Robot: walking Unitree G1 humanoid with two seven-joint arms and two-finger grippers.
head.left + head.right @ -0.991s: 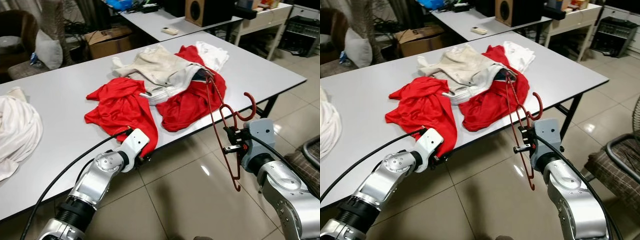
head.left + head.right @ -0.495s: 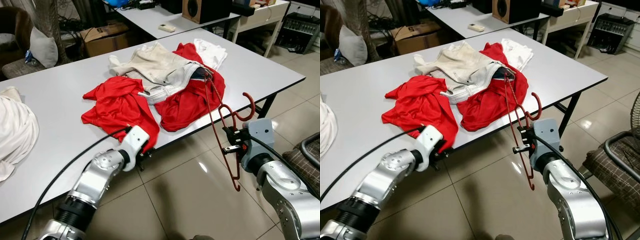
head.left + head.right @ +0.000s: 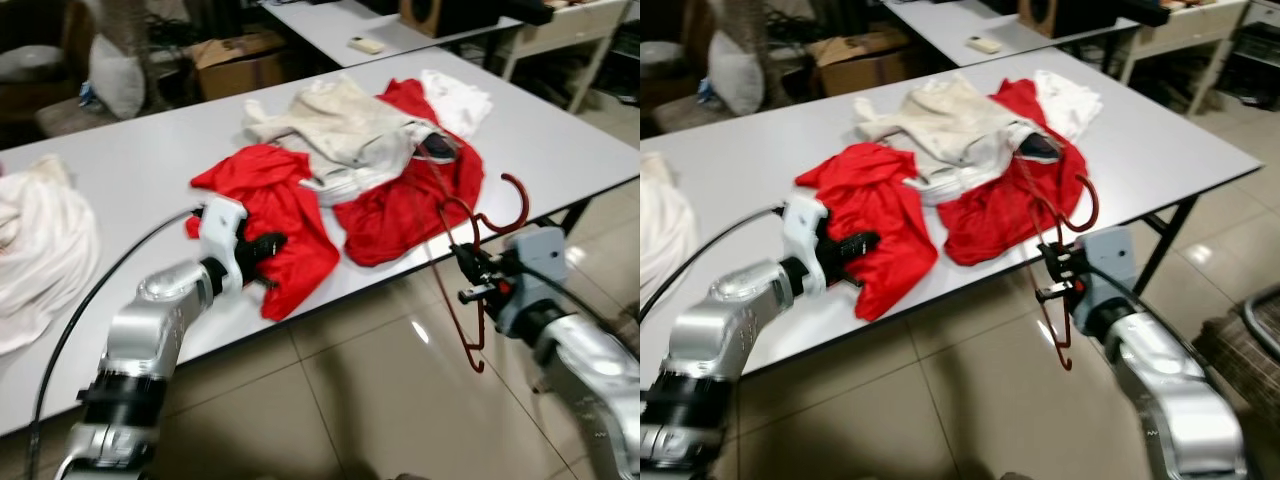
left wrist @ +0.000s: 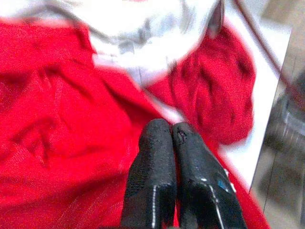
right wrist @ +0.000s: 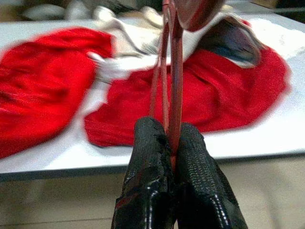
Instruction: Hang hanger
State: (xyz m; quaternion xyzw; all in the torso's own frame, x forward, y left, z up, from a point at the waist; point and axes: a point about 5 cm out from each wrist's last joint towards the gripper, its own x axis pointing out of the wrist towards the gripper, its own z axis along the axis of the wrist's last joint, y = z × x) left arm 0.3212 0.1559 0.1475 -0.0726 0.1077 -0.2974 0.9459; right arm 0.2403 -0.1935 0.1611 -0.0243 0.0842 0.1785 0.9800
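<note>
The right gripper (image 5: 170,143) pinches a thin red wire hanger (image 3: 478,262) beside the grey table (image 3: 560,150) edge. The left gripper (image 4: 172,138), fingers pressed together, hovers over a crumpled red cloth garment (image 3: 275,205).

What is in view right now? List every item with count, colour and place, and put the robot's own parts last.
hanger: one, red, held off the table's near edge, hook up
red garments: two, red, side by side at the middle of the table
beige garment: one, beige, lying on top of the red ones
white garment: one, white, behind the red pile
white bundle: one, white, at the table's left end
table: one, pale grey, across the view
cardboard box: one, brown, on the floor behind the table
left gripper: black fingers together, over the nearer red garment
right gripper: black fingers clamped on the hanger
</note>
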